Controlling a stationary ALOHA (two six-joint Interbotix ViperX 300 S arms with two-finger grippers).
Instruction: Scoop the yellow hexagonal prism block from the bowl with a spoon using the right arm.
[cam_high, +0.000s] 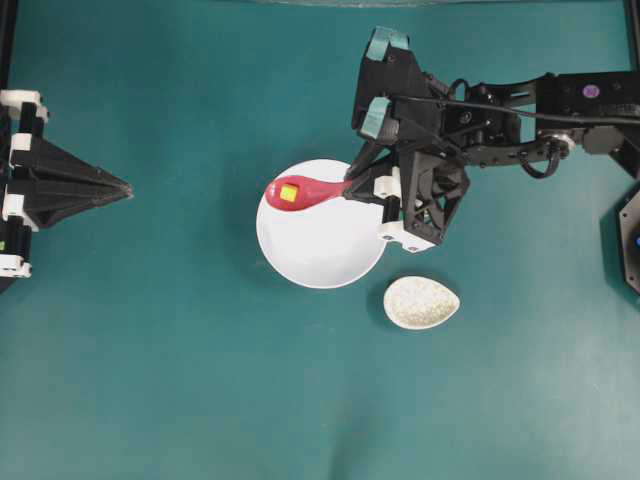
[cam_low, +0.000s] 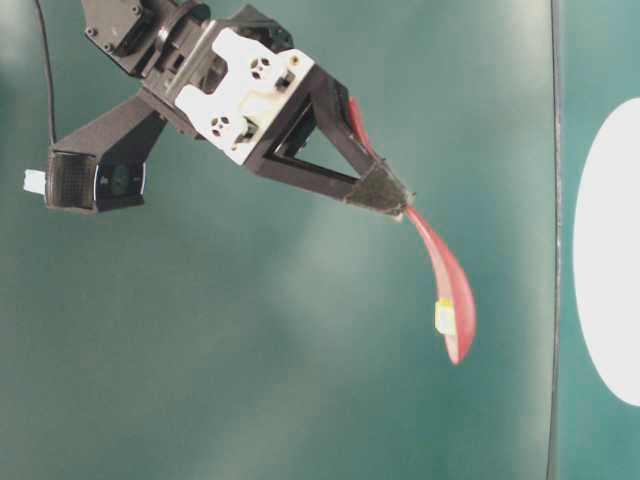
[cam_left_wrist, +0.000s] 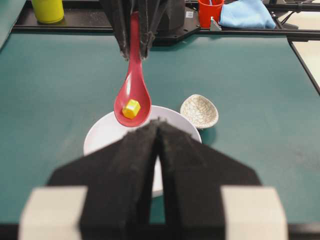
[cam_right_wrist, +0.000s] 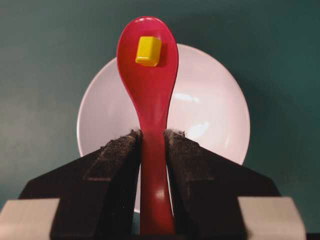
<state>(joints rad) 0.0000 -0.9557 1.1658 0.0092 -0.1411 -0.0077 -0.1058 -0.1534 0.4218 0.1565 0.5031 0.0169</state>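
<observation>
My right gripper (cam_high: 350, 188) is shut on the handle of the pink-red spoon (cam_high: 305, 192) and holds it above the white bowl (cam_high: 322, 240). The yellow hexagonal prism block (cam_high: 288, 193) lies in the spoon's scoop, over the bowl's upper left rim. In the right wrist view the spoon (cam_right_wrist: 150, 95) runs out from between the pads with the block (cam_right_wrist: 148, 51) near its tip and the bowl (cam_right_wrist: 210, 110) below. The left wrist view shows the spoon (cam_left_wrist: 133, 95), the block (cam_left_wrist: 131, 108) and the bowl (cam_left_wrist: 107, 132). My left gripper (cam_high: 128, 189) is shut and empty at the far left.
A speckled beige spoon rest (cam_high: 421, 303) lies on the teal table just right of and below the bowl. In the left wrist view a yellow cup (cam_left_wrist: 48, 10), a red cup (cam_left_wrist: 210, 11) and a blue cloth (cam_left_wrist: 247, 14) sit beyond the table's far edge.
</observation>
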